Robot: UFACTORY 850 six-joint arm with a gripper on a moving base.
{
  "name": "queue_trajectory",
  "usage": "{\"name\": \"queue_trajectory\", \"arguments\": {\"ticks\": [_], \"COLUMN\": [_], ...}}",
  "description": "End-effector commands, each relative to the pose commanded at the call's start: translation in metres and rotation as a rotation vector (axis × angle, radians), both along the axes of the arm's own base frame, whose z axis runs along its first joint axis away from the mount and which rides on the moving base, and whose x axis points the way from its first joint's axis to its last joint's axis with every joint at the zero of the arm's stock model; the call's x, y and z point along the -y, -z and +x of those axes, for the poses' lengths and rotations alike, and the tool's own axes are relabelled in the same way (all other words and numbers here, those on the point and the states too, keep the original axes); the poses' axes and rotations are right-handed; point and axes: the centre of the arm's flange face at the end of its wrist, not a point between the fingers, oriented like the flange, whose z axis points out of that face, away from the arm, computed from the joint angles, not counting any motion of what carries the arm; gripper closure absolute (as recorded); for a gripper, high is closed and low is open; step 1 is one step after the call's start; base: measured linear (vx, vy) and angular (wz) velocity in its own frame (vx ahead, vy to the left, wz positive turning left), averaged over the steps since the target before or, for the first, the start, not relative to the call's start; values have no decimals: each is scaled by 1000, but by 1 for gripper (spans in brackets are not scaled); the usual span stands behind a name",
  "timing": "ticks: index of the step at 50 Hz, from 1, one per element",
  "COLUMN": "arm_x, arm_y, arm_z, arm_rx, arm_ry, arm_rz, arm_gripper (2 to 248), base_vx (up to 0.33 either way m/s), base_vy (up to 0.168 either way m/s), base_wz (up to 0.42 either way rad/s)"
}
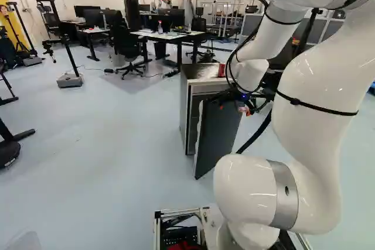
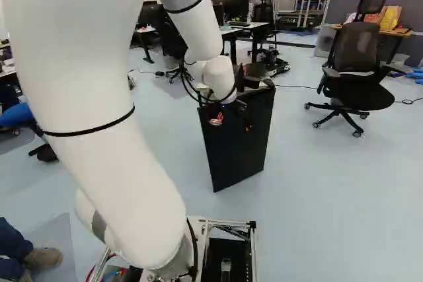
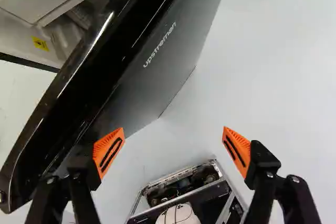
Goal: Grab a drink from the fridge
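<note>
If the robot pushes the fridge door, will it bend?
Probably not: the door is flat and looks stiff. It would likely swing, since it stands open from the fridge. Being so tall, it may feel heavy.

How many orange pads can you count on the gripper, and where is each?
2: one pad nearer the open fridge door, the other pad across the open gripper, farther from that door.

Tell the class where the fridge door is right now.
In the left base view, the fridge door stands open right of middle, angled out from the cabinet, beside the gripper.
</note>
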Motion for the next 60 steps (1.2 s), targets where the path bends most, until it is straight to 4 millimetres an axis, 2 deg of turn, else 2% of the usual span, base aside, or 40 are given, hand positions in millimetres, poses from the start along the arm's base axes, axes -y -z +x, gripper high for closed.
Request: {"name": "queue_trajectory", "arguments": {"ticks": [17, 60], "arm_x": [-25, -67], "arm_y": [-1, -5], "arm_z": [9, 56], "arm_rx": [36, 130], "arm_ry": [-56, -164], "arm_rz": [-19, -57], "arm_gripper": [3, 3], "base_vx": [0, 0], "base_vy": [0, 0], "base_wz": [0, 0]}}
